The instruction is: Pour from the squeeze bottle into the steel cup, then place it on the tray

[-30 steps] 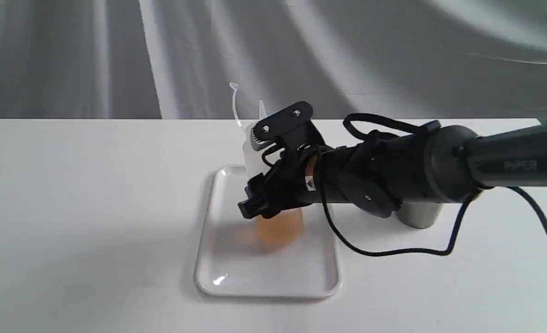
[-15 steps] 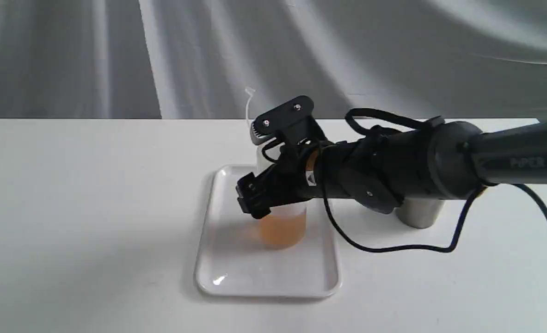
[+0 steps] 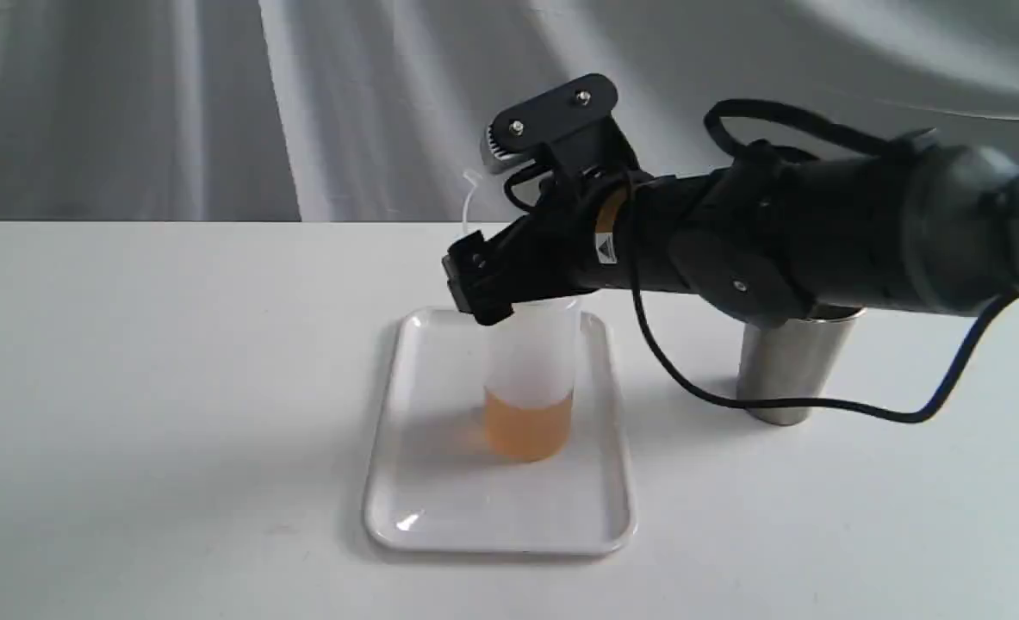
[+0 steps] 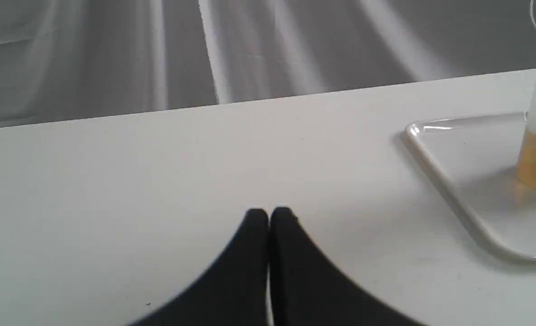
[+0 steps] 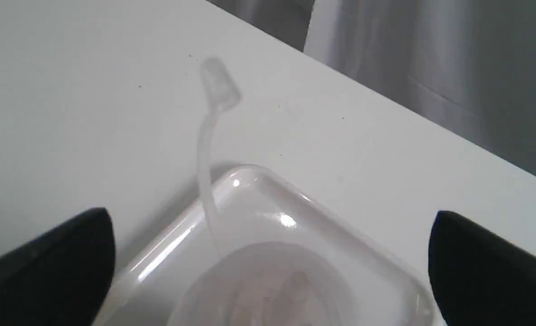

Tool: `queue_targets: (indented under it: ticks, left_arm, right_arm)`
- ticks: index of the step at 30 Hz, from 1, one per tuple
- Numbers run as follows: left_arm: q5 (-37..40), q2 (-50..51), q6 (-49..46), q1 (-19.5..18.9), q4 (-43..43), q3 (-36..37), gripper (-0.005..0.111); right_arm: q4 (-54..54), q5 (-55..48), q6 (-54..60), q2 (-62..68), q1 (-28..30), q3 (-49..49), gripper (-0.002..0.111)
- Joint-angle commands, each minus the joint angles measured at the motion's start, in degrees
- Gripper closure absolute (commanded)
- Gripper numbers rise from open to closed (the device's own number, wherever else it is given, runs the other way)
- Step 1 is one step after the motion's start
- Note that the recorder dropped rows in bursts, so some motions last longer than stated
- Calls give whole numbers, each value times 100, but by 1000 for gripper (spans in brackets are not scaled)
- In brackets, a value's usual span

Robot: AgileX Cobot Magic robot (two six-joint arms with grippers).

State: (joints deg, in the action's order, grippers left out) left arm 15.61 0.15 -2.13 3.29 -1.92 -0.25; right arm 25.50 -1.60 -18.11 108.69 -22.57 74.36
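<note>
Right gripper (image 3: 485, 220): jaws spread wide, holding nothing, poised over the top of the squeeze bottle (image 3: 531, 379). The bottle stands upright on the tray (image 3: 406, 508), with the steel cup (image 3: 789, 366) beside the tray. Left gripper (image 4: 269, 217): jaws pressed together, empty.

Robot lab/test setup, prob.: plain white worktop (image 3: 130, 387) w/ grey cloth backdrop (image 3: 130, 103) hung at 12 o'clock (creased, studio-style), black robot arm (image 3: 819, 250) reaching over it.
</note>
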Motion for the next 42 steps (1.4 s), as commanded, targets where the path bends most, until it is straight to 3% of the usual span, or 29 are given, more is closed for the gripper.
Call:
queue_targets:
  ticks: [1,15,24,27,34,42]
  left_arm:
    - [-39,-15,15,33,4,25,107]
    - [-39,-15,26,33,4,25,107]
    - [-39,-15,8,33,4,25,107]
    - [-39,-15,21,33,4,25,107]
    - [-39,-15,21,33,4,25,107]
    - [-39,-15,4,33,4,25,107]
  right_arm:
    - [93,-282,8,-286,63,14,16]
    - [503,-1407,8,-1660,74,-71,16]
    - [534,-1407,-31,-3198,74,-1251,21]
    - [534,-1407,-31,-3868,74,-1786,38]
    - [466,-1407,-31,-5413,74,-2810,104]
    - [295,-1446,-202,-6658,74,-3226,108]
